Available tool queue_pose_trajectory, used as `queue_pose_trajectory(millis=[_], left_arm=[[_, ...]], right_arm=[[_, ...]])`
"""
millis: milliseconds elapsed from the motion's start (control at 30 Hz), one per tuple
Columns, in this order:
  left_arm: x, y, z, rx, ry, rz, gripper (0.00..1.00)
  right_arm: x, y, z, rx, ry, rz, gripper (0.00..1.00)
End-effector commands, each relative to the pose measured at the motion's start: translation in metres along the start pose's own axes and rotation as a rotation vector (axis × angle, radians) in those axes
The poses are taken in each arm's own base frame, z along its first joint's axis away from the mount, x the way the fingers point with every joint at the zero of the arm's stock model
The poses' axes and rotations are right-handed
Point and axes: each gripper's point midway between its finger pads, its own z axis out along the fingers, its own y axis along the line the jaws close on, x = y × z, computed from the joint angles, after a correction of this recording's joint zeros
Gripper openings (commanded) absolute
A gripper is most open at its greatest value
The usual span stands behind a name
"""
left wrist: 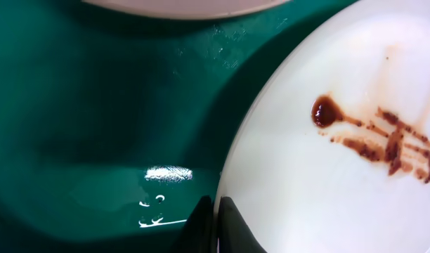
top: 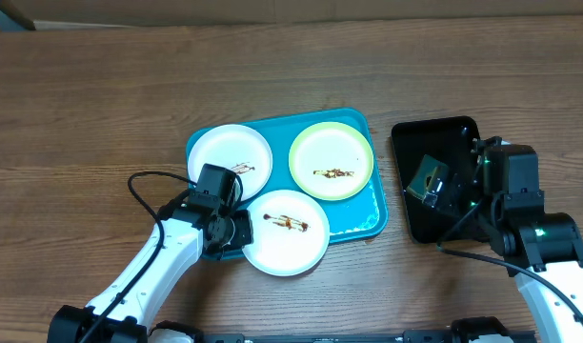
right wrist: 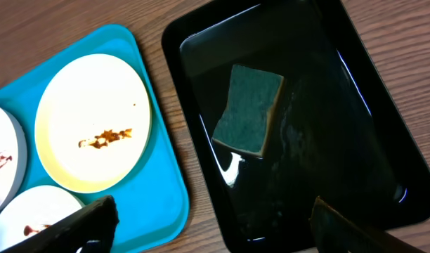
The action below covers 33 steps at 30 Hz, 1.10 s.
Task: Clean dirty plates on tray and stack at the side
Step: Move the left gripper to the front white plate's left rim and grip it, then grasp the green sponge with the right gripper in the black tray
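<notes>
The turquoise tray (top: pixel 372 217) holds three plates. A white plate (top: pixel 230 152) sits at its back left, and a green-rimmed plate (top: pixel 331 160) with a brown smear at its back right. A second white plate (top: pixel 290 238) with a brown smear lies at the front and overhangs the tray's front edge. My left gripper (top: pixel 236 232) is at that plate's left rim. In the left wrist view its fingers (left wrist: pixel 216 226) are pinched shut on the rim of this plate (left wrist: pixel 341 183), above the tray floor (left wrist: pixel 74 105). My right gripper (right wrist: pixel 215 232) is open and empty above the black tray.
A narrow black tray (top: pixel 434 133) stands right of the turquoise tray and holds a green sponge (top: pixel 428 174). The sponge also shows in the right wrist view (right wrist: pixel 249 109), lying flat in the black tray (right wrist: pixel 355 84). Bare wooden table lies all around.
</notes>
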Motion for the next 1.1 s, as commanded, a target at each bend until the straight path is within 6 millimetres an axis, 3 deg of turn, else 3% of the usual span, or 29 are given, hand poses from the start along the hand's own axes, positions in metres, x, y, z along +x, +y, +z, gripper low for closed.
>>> queue_pose_trajectory(millis=[0,133,200,400,500,700,1067], left_arm=[[-0.01,0.005,-0.002,-0.045,-0.036,0.005,0.07],[-0.008,0.01,-0.003,-0.07,-0.029,0.002,0.07],[-0.005,0.011,-0.003,-0.072,-0.019,0.001,0.07],[-0.005,0.011,-0.003,-0.073,-0.016,0.001,0.07],[-0.004,0.011,-0.003,-0.075,-0.011,0.0,0.07],[-0.003,0.011,-0.003,-0.075,-0.011,0.0,0.07],[-0.003,0.011,-0.003,-0.075,-0.01,0.0,0.07]], right_arm=[[-0.007,0.004,0.002,-0.008,0.002,-0.035,0.87],[-0.001,0.003,0.019,0.005,0.067,-0.053,0.84],[-0.004,0.003,0.035,0.013,0.088,-0.052,0.71],[-0.015,0.0,0.072,0.054,0.094,-0.018,0.6],[-0.017,-0.012,0.091,0.124,0.095,0.051,0.6],[-0.015,-0.015,0.127,0.149,0.121,0.14,0.59],[0.01,-0.036,0.16,0.257,0.207,0.214,0.47]])
